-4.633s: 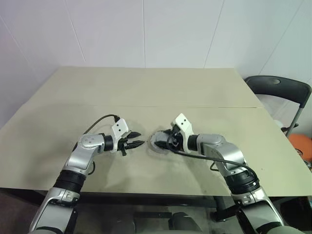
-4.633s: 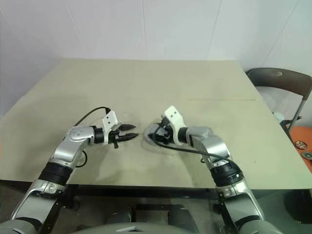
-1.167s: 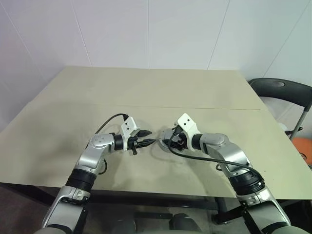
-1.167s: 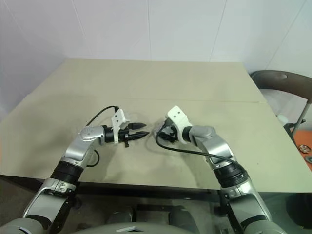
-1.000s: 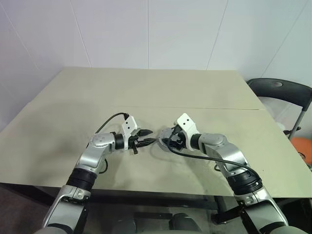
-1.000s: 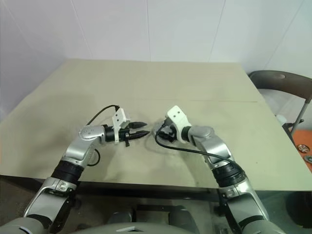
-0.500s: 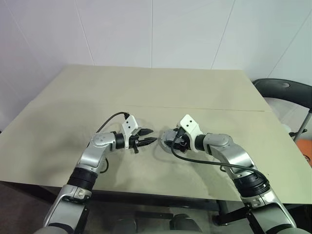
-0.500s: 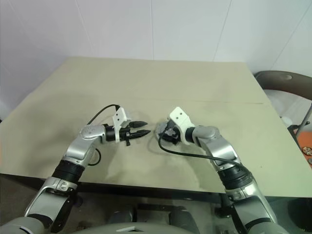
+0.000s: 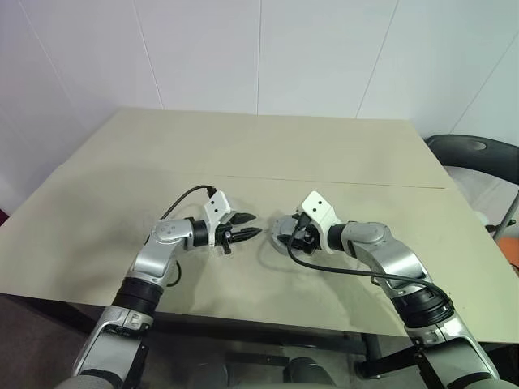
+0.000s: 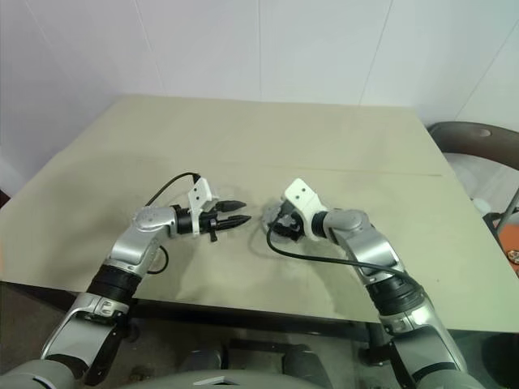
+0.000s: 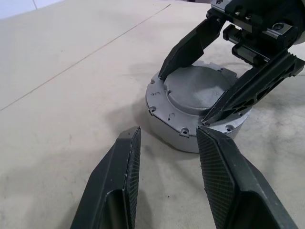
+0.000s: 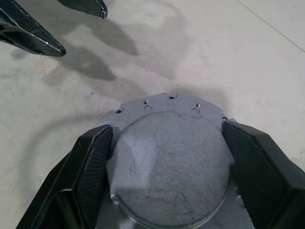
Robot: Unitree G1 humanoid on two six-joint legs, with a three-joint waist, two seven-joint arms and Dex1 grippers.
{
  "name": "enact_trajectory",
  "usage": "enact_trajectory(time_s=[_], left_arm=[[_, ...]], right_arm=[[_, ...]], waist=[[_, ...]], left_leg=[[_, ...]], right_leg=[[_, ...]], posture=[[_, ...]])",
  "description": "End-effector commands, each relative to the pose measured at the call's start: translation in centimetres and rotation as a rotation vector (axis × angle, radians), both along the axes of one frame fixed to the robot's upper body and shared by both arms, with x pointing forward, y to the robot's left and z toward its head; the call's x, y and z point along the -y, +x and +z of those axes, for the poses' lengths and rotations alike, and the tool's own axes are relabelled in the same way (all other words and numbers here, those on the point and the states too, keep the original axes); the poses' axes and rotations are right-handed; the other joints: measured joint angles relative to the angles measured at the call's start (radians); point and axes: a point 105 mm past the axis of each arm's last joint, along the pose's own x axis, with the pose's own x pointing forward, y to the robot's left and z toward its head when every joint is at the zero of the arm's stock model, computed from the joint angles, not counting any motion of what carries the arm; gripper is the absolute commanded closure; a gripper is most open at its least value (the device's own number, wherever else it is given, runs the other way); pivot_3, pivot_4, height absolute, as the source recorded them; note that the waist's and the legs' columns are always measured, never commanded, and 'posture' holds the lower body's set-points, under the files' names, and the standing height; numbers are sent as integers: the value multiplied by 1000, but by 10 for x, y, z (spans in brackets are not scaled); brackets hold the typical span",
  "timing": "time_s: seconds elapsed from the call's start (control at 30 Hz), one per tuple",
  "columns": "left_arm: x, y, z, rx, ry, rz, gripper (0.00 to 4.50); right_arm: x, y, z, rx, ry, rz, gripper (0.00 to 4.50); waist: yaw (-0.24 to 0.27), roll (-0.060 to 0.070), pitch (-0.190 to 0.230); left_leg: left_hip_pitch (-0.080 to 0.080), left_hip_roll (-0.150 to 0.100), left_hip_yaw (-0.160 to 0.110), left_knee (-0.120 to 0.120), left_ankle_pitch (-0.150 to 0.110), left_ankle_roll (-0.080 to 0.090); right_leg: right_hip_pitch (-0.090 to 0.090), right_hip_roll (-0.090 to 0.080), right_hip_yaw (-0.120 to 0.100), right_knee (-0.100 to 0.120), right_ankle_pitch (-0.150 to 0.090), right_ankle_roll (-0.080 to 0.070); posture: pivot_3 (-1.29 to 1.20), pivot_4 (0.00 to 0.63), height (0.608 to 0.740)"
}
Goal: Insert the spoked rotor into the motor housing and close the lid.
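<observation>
right gripper (image 12: 167,157) grasps the lid (image 11: 200,90) by its rim, likely seating it on the housing (image 11: 167,121); left gripper (image 11: 167,138) waits just beside, jaws apart, empty.

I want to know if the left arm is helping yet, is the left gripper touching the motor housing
Apart. In the right wrist view, bare table shows between the left gripper's fingertips and the motor housing, whose grey lid faces up.
</observation>
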Motion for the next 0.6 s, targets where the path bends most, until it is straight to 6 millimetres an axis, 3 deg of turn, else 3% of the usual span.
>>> enact_trajectory(time_s=[0.03,0.3,0.6], left_arm=[[6,4,13,56,-7,-11,2560],[10,5,13,60,-6,-15,2560],[21,7,16,57,-53,-24,2560]], right_arm=[[18,4,-25,-98,25,-138,1192],[4,-41,-48,-271,14,67,1192],[16,-35,-55,-240,-79,28,1192]], waist=[[-4,0,0],[-11,0,-1],[3,0,-2]], left_leg=[[0,0,0,0,0,0],[-2,0,0,-1,0,0],[-1,0,0,-3,-4,6]], right_leg=[[0,0,0,0,0,0],[1,0,0,-1,1,1],[2,0,-1,0,-1,1]], posture=[[0,0,740],[0,0,740],[0,0,740]])
